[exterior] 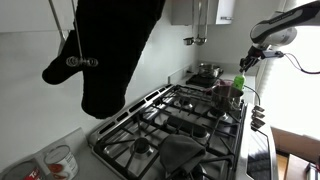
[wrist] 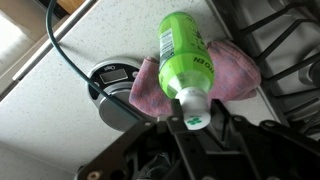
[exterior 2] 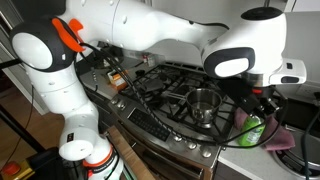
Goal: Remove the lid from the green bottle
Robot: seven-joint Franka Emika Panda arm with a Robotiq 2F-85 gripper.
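Observation:
The green bottle (wrist: 186,50) stands upright on the counter by a pink cloth (wrist: 236,72) beside the stove. It is bright green with a white lid (wrist: 194,108) that has a green mark on top. My gripper (wrist: 197,122) is straight above it, one finger on each side of the lid and pressed close to it. The lid sits on the bottle. In both exterior views the bottle (exterior: 238,86) (exterior 2: 252,129) is under the gripper (exterior: 242,70) (exterior 2: 262,106) at the edge of the hob.
A shiny steel pot (exterior 2: 203,103) (exterior: 207,72) stands on a burner of the gas hob (exterior: 180,120). A round black and silver device (wrist: 113,85) with a cable lies on the counter by the cloth. A black oven mitt (exterior: 110,50) hangs near the camera.

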